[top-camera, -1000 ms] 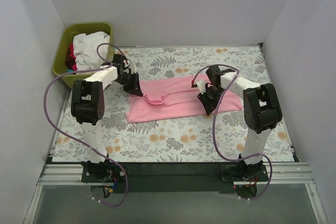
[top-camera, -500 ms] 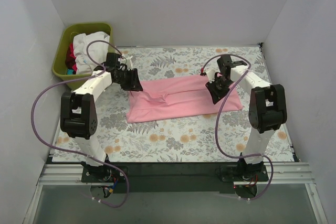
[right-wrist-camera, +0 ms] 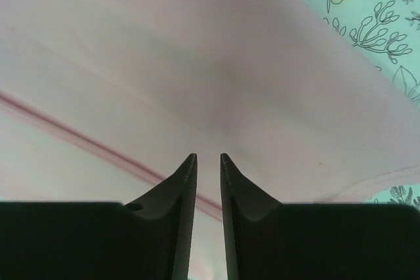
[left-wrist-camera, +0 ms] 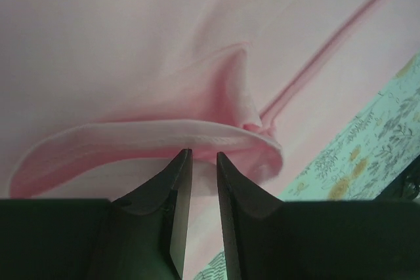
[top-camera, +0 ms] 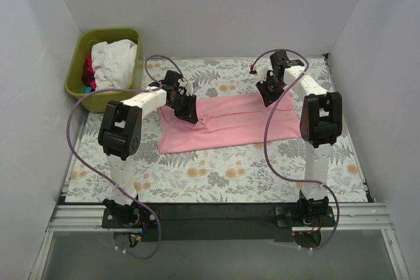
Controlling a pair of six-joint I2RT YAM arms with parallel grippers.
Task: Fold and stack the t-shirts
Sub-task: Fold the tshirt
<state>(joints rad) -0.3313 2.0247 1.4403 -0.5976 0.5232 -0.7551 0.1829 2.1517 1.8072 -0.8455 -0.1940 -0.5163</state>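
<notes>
A pink t-shirt [top-camera: 226, 126] lies folded into a wide band on the floral tablecloth [top-camera: 216, 175]. My left gripper [top-camera: 186, 107] is low over its back left part. In the left wrist view the gripper [left-wrist-camera: 203, 154] has its jaws a narrow gap apart with nothing between them, just short of a raised curl of pink cloth [left-wrist-camera: 197, 132]. My right gripper [top-camera: 269, 91] is at the shirt's back right edge. In the right wrist view the gripper [right-wrist-camera: 208, 156] also stands slightly apart and empty over flat pink cloth [right-wrist-camera: 197, 63] with a darker seam line [right-wrist-camera: 79, 132].
A green bin [top-camera: 73, 78] holding white and red clothes [top-camera: 111, 57] stands at the back left corner. White walls close in the table on three sides. Purple cables loop from both arms.
The right gripper has moved toward the shirt's back edge, the left one only shifting slightly right. The shirt lies almost as it did before.
</notes>
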